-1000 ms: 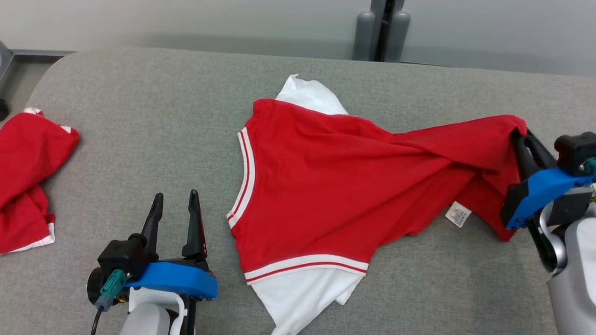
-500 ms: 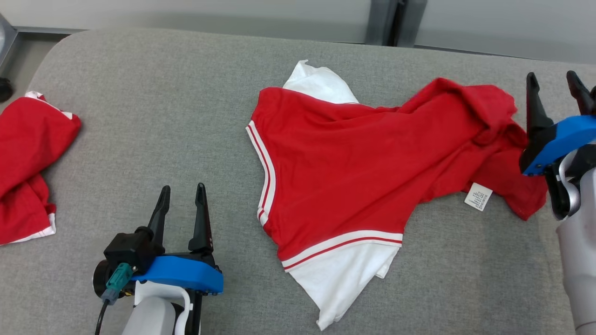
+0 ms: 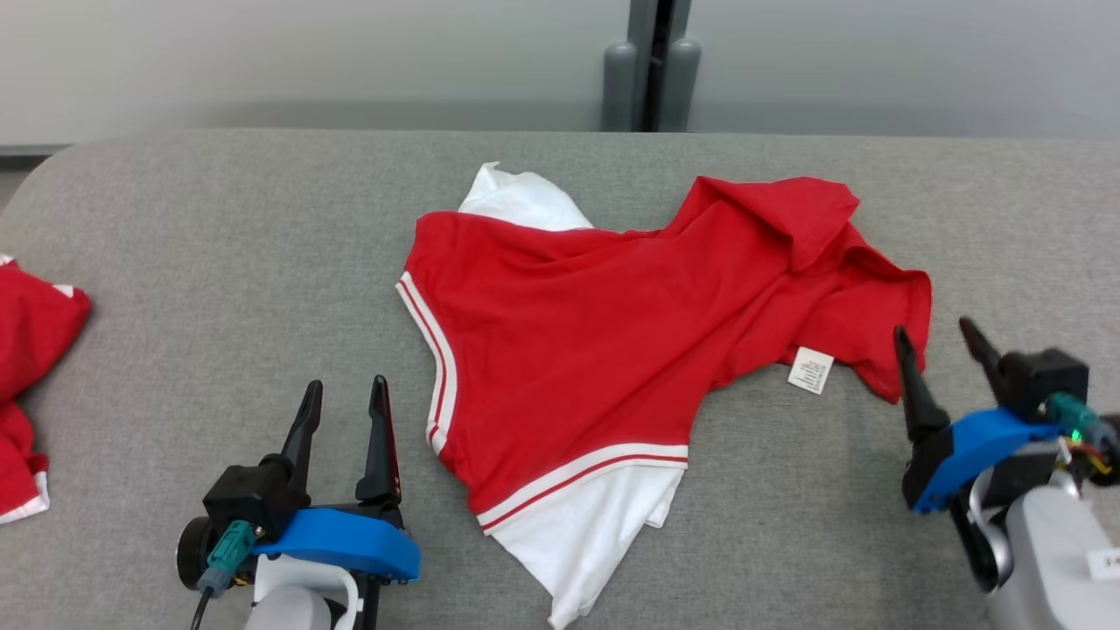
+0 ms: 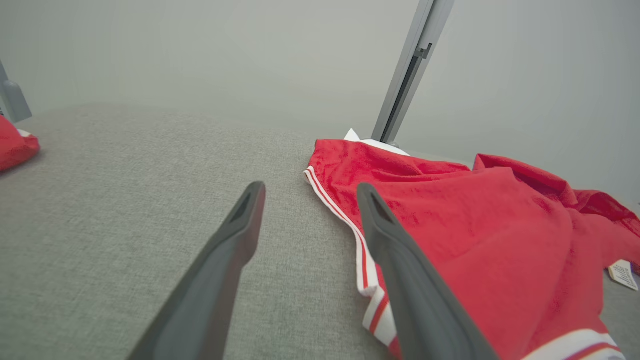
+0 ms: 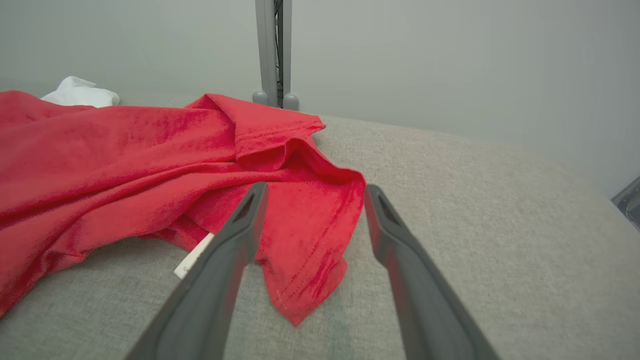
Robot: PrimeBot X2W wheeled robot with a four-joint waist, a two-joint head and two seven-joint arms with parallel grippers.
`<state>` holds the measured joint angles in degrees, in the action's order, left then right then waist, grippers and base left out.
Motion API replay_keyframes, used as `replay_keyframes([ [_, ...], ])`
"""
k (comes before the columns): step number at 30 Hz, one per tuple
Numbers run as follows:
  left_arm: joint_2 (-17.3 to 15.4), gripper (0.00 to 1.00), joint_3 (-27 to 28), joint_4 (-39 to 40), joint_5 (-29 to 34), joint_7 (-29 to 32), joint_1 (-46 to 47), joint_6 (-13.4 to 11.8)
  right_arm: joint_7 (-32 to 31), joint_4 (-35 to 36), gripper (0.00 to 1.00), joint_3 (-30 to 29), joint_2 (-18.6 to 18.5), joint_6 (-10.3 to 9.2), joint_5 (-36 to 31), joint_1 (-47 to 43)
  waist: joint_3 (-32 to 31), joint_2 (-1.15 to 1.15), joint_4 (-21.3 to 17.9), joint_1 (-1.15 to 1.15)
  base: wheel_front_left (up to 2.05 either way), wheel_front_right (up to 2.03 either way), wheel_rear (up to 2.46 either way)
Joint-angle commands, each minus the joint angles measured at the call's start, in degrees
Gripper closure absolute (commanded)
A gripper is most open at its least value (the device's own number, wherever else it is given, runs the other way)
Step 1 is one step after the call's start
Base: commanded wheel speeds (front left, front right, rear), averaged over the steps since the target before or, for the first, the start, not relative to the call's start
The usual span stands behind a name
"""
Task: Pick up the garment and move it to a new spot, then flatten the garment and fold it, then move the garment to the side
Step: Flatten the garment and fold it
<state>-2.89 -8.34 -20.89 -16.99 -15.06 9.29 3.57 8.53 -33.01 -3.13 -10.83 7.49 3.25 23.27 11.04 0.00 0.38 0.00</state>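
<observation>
A rumpled red knit garment (image 3: 595, 350) with white striped bands lies on coarse grey fabric (image 3: 219, 245), beside the left gripper (image 3: 346, 381), fingers spread apart. Its pointed corner lies just beyond the right gripper (image 3: 930, 326), likewise spread.

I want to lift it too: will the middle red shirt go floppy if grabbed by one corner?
Probably floppy: the red shirt lies in soft folds. Pushed, it would likely bunch up on the grey cloth surface.
</observation>
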Motion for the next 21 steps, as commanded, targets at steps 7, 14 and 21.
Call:
replay_keyframes([
  [7, 0.0, 0.00, 0.0, -0.1, 0.9, -0.2, -0.4, 0.4, -2.4, 3.9, 0.00, -0.5, 3.2, 0.01, 0.7, -7.5, -1.0, 0.00, -1.6, 0.00, 0.00, 0.00, 0.00],
  [14, -0.1, 0.00, 0.5, -0.3, 1.4, -0.2, 0.3, 0.8, -3.3, 2.9, 0.00, -3.0, 4.2, 0.01, -0.5, -6.4, 0.7, 0.00, -0.5, 0.00, 0.00, 0.00, 0.00],
  [21, -0.1, 0.00, 0.9, -0.3, 1.7, -0.2, 1.5, 0.9, -4.1, -5.2, 0.00, -5.5, 4.4, 0.01, -1.7, -1.3, 2.2, 0.00, 1.1, 0.00, 0.00, 0.00, 0.00],
])
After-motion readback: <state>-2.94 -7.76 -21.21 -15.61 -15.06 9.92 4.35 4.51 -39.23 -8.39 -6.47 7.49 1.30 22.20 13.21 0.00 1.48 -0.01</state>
